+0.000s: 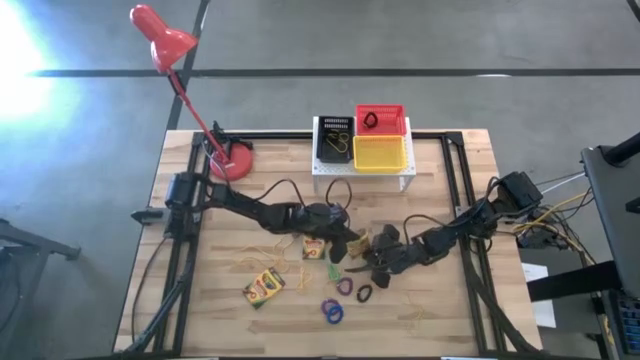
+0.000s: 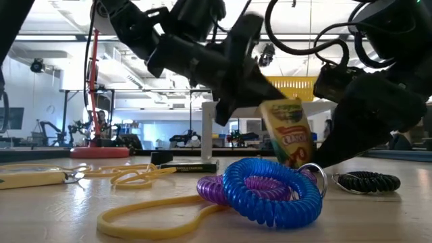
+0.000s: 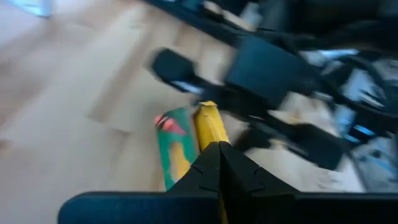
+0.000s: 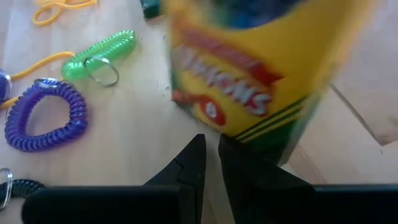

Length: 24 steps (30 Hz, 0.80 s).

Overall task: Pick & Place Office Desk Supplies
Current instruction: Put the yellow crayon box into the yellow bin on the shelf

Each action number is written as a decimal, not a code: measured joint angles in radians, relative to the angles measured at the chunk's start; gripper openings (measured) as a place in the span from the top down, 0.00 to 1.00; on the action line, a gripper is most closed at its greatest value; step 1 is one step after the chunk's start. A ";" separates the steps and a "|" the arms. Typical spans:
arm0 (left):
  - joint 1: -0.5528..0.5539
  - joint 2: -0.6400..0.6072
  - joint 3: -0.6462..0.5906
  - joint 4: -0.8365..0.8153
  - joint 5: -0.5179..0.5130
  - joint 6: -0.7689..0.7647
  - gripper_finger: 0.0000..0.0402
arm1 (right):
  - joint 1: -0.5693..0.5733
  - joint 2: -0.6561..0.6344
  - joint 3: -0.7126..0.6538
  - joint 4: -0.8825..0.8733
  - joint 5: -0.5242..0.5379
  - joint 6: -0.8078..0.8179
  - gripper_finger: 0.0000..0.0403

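Note:
A yellow-and-green crayon box (image 2: pixel 289 135) hangs tilted over the table's middle with my left gripper (image 3: pixel 217 163) shut on it; the gripper comes in from the table's left (image 1: pixel 345 235). My right gripper (image 4: pixel 211 152) stands just right of it (image 1: pixel 378 258), its fingers nearly together with nothing between them. The box (image 4: pixel 249 81) fills the right wrist view just beyond those fingertips; whether they touch it I cannot tell. Two more crayon boxes (image 1: pixel 313 247) (image 1: pixel 263 287) lie flat on the table. Blue (image 2: pixel 270 189), purple (image 4: pixel 46 115), green (image 4: pixel 102 50) and black (image 2: pixel 368 181) elastic rings lie near the front. My left gripper pinches the crayon box between its two fingers, closing on only a thin edge or flap at its yellow narrow side (image 3: pixel 210 132). The fingers slant down from the table's left. The box hangs tilted below them (image 2: pixel 291 145); its lower end is hidden behind the blue ring.
A white stand (image 1: pixel 362 178) at the back middle carries a black bin (image 1: pixel 335 138), a red bin (image 1: pixel 380 120) and a yellow bin (image 1: pixel 380 152). A red desk lamp (image 1: pixel 228 160) stands back left. Yellow rubber bands (image 1: pixel 262 252) (image 1: pixel 415 315) lie loose on the wood.

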 joint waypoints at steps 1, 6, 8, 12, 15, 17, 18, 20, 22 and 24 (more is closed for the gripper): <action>-0.005 0.001 0.000 0.011 0.010 0.003 0.99 | 0.000 0.004 0.000 0.002 0.008 0.008 0.87; -0.026 0.005 -0.002 0.051 0.005 0.018 0.99 | 0.000 0.044 0.010 0.018 0.065 0.060 0.87; -0.031 0.005 0.001 0.051 0.000 0.029 0.99 | 0.009 0.064 0.020 0.021 0.090 0.064 0.87; -0.032 0.005 0.000 0.055 -0.004 0.037 0.99 | 0.024 0.076 0.037 0.012 0.117 0.063 0.87; -0.031 0.007 0.000 0.082 -0.007 0.037 0.99 | 0.025 0.069 0.041 0.006 0.110 0.063 0.87; -0.031 0.007 -0.001 0.093 -0.010 0.042 0.99 | 0.025 0.066 0.041 0.004 0.105 0.065 0.87; -0.031 0.007 -0.001 0.099 -0.012 0.044 0.99 | 0.024 0.064 0.041 0.005 0.102 0.065 0.87; -0.028 0.008 0.002 0.104 -0.014 0.045 0.99 | 0.024 0.063 0.038 0.006 0.100 0.076 0.87; -0.027 0.008 0.009 0.105 -0.015 0.045 0.99 | 0.024 0.062 0.035 0.006 0.097 0.097 0.87; -0.025 0.008 0.015 0.112 -0.016 0.054 0.99 | 0.025 0.062 0.034 0.006 0.097 0.102 0.87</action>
